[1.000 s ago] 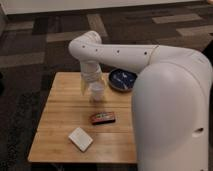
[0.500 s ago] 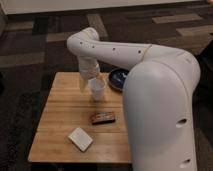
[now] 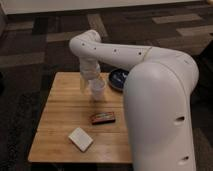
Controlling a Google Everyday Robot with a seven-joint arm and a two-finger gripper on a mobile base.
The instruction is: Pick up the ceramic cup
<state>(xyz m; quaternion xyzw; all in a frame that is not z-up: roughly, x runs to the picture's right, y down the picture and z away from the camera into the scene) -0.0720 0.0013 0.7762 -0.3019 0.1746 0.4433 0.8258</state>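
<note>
Four things sit on the wooden desk [image 3: 57,107]: a white cup [image 3: 98,91] near the centre of the frame, a dark blue bowl [image 3: 118,78] just right of it, a dark flat packet [image 3: 103,118] lower down, and a white square block [image 3: 80,139] at lower left. The gripper [image 3: 93,83] hangs at the cup, jaws spread; I cannot tell whether they touch it.

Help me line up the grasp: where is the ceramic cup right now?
In the camera view the ceramic cup stands on the far middle of the wooden table, just left of the blue bowl, with the open gripper close over it.
</note>
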